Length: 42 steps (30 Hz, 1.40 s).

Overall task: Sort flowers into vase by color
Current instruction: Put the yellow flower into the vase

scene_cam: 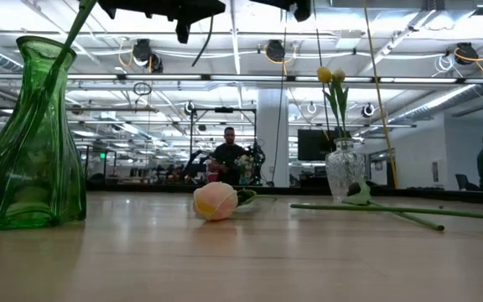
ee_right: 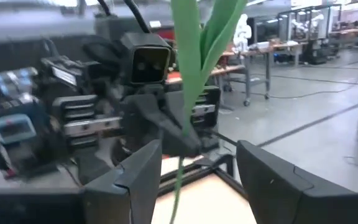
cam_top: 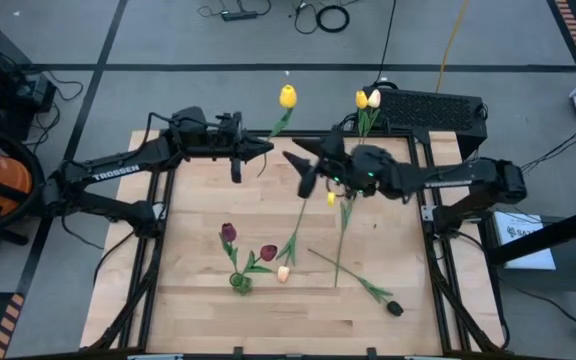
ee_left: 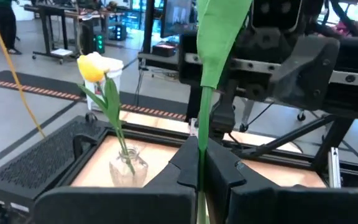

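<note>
My left gripper (cam_top: 264, 148) hovers over the table's far middle, shut on a yellow tulip (cam_top: 287, 96) whose head points toward the far edge. My right gripper (cam_top: 306, 172) faces it, open. In the right wrist view its fingers (ee_right: 124, 182) stand on either side of that tulip's stem (ee_right: 179, 180), apart from it. A green vase (cam_top: 240, 283) near the middle holds two dark red tulips (cam_top: 228, 232). A clear vase (scene_cam: 345, 168) at the far right holds a yellow and a cream tulip (cam_top: 368, 98). Lying on the table are a peach tulip (scene_cam: 215, 201), a yellow one (cam_top: 332, 198) and a near-black one (cam_top: 395, 308). My left gripper pinches the yellow tulip's stem (ee_left: 201, 163) between its two fingers, just below the long leaf (ee_left: 219, 37). The fingers lie across the stem. The tulip is lifted clear of the table, with the leaf rising beyond the fingertips and the rest of the stem hanging down below them.
A black box (cam_top: 433, 108) sits at the far right corner behind the clear vase. Dark rails (cam_top: 153, 215) frame the wooden table top. The near strip of the table (cam_top: 268, 325) holds nothing but the near-black tulip's head. A person (scene_cam: 229, 155) stands in the room beyond.
</note>
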{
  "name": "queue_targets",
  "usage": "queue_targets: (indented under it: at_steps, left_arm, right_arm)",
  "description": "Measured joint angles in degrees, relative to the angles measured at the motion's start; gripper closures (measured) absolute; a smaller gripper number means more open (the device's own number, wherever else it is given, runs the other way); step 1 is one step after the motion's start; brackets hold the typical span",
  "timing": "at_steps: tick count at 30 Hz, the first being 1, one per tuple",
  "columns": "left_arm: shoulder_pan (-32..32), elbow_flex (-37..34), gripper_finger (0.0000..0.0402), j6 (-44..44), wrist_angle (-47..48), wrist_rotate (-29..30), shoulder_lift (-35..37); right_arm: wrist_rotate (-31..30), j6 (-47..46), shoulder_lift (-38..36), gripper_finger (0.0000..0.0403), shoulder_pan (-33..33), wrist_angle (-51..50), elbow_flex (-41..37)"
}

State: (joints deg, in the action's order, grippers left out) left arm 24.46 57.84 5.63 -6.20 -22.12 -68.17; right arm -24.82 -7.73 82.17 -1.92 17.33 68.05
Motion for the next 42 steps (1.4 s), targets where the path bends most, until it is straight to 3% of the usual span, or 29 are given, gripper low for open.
queue_targets:
  at_steps: [6, 8, 11, 17, 20, 27, 36, 42]
  left_arm:
    - [-1.0, 0.0, 0.0392, 0.0, -0.4, -0.8, -0.2]
    - [-1.0, 0.0, 0.0392, 0.0, -1.1, -1.9, -0.1]
    - [-1.0, 0.0, 0.0392, 0.0, -1.0, -2.5, -0.1]
    - [-1.0, 0.0, 0.0392, 0.0, -0.6, -3.2, -0.1]
    - [-1.0, 0.0, 0.0392, 0.0, -0.7, -3.2, -0.1]
    - [-1.0, 0.0, 0.0392, 0.0, -0.6, -3.0, -0.1]
    - [-1.3, 0.0, 0.0373, 0.1, -0.3, -2.8, -0.1]
    - [-1.6, 0.0, 0.0309, 0.0, -0.2, -2.8, -0.1]
  right_arm:
    - [0.1, 3.1, 6.7, 0.0202, -1.9, -13.4, 14.0]
    - [2.7, 3.0, 8.3, 0.0202, -2.6, -15.6, 16.9]
    - [6.9, 3.1, 9.9, 0.0202, -3.4, -15.8, 19.1]
    - [7.2, 3.1, 10.5, 0.0208, -4.1, -15.7, 19.6]
    - [7.3, 3.6, 10.5, 0.0241, -4.1, -15.3, 19.6]
    - [8.8, 6.2, 10.5, 0.0386, -4.0, -15.4, 19.6]
    - [9.1, 5.5, 10.5, 0.0398, -4.1, -15.6, 19.6]
    - [8.6, 5.7, 10.3, 0.0398, -4.1, -16.4, 19.6]
